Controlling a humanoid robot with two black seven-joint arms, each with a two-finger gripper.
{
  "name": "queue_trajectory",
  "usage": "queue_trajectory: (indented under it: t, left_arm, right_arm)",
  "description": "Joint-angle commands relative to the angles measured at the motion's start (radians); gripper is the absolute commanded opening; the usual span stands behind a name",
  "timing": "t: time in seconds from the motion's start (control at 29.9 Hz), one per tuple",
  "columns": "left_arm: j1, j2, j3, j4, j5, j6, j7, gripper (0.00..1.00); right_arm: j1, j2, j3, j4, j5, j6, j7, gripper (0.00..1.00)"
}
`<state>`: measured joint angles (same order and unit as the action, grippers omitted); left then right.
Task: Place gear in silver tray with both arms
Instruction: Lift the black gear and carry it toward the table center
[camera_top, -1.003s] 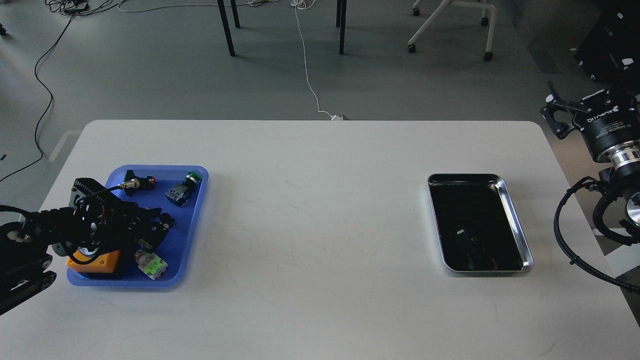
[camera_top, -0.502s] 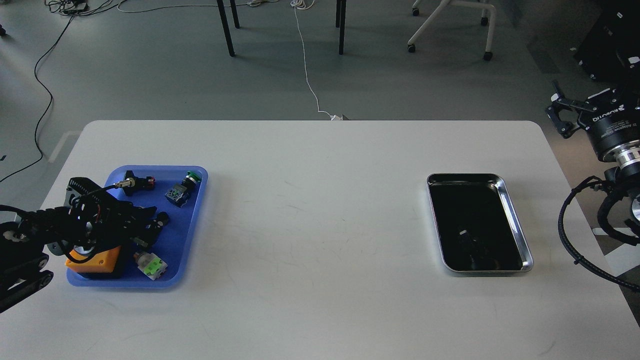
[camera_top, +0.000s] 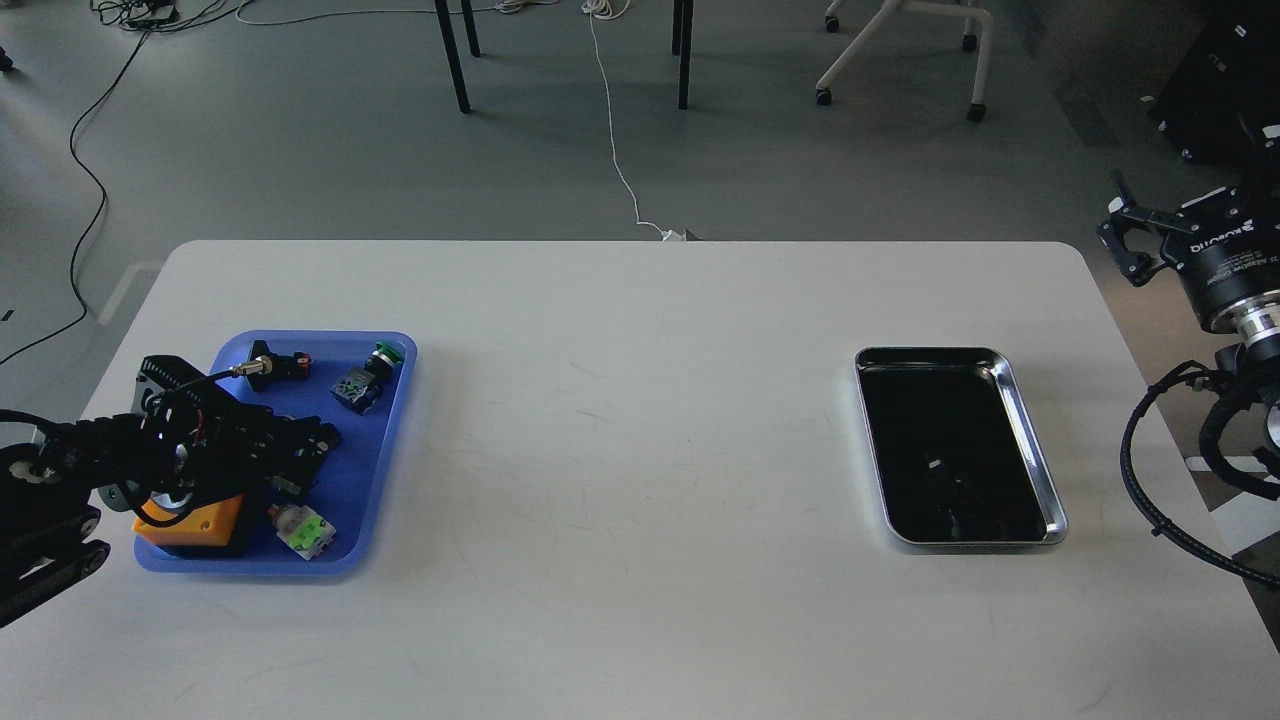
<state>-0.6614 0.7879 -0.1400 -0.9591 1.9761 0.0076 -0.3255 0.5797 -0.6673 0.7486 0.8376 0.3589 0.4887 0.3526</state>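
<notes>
The silver tray (camera_top: 960, 446) lies on the right part of the white table (camera_top: 620, 400), well apart from everything else, and its dark bottom shows only reflections; no part has reached it yet. I cannot pick out a gear with certainty among the parts at the other end.

Over the last second the left gripper (camera_top: 300, 440) has shifted slightly inside the blue tray (camera_top: 385, 440) on the left: its fingertips have drawn in from a wider spread and now sit closer together over the dark parts at the tray's middle. Whether they grip anything I cannot tell, since black fingers and black parts merge. In the same time the right gripper (camera_top: 1130, 245) has drifted further right and sits beyond the table's far right corner, fingers parted and holding nothing. I judge the pick is only beginning, and the handover and the placing remain undone.

Counted: one silver tray, one blue tray, two arms. In the blue tray I make out one orange block (camera_top: 195, 520) at the near left, one pale part with green tabs (camera_top: 300, 530) near it, one green-capped button (camera_top: 385, 355) and one small dark module (camera_top: 355, 388) at the far right, and one black-and-red connector (camera_top: 275, 367) at the far edge; anything under the gripper is hidden.
</notes>
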Motion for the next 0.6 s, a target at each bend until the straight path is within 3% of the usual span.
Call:
queue_trajectory:
  t: [0.0,0.27,0.57]
  left_arm:
    - [0.0,-0.003,0.0,-0.001,-0.002,0.0,-0.02,0.23]
    - [-0.012,0.022,-0.01,-0.046,-0.008,0.0,-0.05,0.21]
    - [-0.069,0.178,-0.015,-0.19,-0.028,-0.005,-0.053,0.21]
  right_arm:
    - [-0.001,0.0,0.0,-0.006,0.0,0.0,0.0,0.99]
    - [-0.003,-0.011,0.0,-0.014,0.0,0.0,0.0,0.99]
    - [-0.004,-0.015,0.0,-0.014,0.0,0.0,0.0,0.99]
